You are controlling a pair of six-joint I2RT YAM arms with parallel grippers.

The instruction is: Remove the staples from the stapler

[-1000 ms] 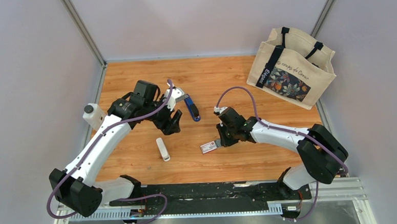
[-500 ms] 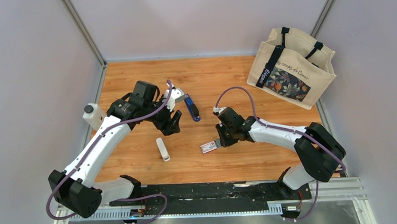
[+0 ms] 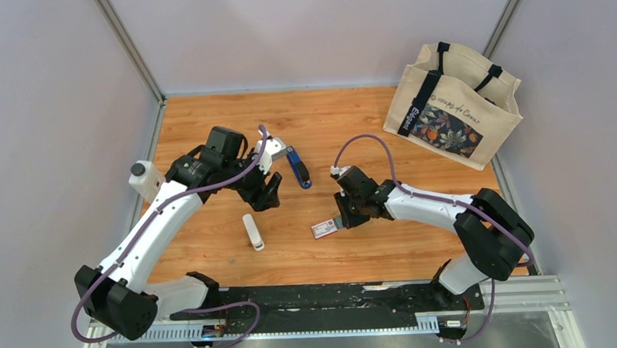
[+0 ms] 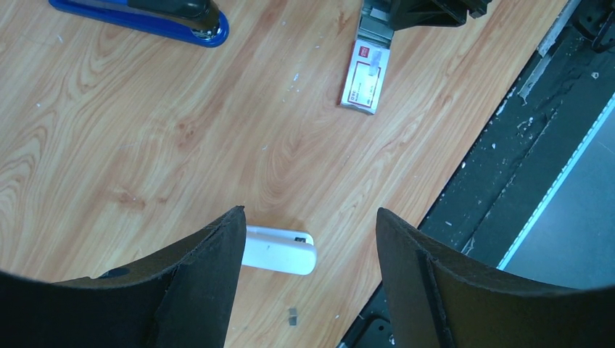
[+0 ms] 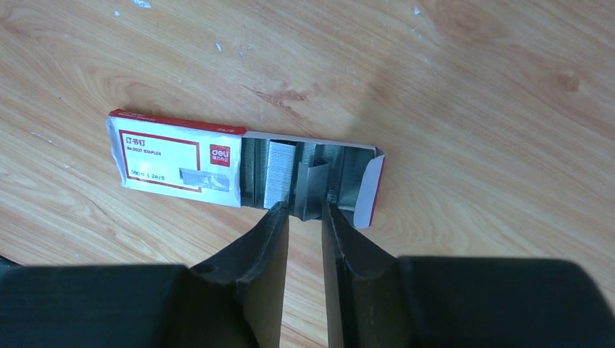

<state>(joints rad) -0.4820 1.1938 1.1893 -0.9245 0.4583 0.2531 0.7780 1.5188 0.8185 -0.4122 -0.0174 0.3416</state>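
The blue stapler point(image 3: 298, 166) lies on the wood table, also at the top left of the left wrist view point(image 4: 138, 14). My left gripper point(image 3: 268, 194) hovers beside it, open and empty point(image 4: 308, 217). A tiny grey bit of staples point(image 4: 293, 315) lies on the wood below it. My right gripper point(image 3: 341, 220) is at the open end of a red-and-white staple box point(image 5: 181, 163). Its jaws stand a narrow gap apart point(image 5: 304, 206). A grey strip of staples point(image 5: 312, 185) sits tilted in the box tray right at the fingertips, with a sliver of space on its left side.
A white rounded stick point(image 3: 252, 231) lies near the table's front, partly behind my left finger point(image 4: 279, 250). A canvas tote bag point(image 3: 453, 106) stands at the back right. The black rail point(image 3: 336, 296) runs along the near edge.
The right jaws have parted slightly at the staple box. The left arm, stapler and stick have not moved.
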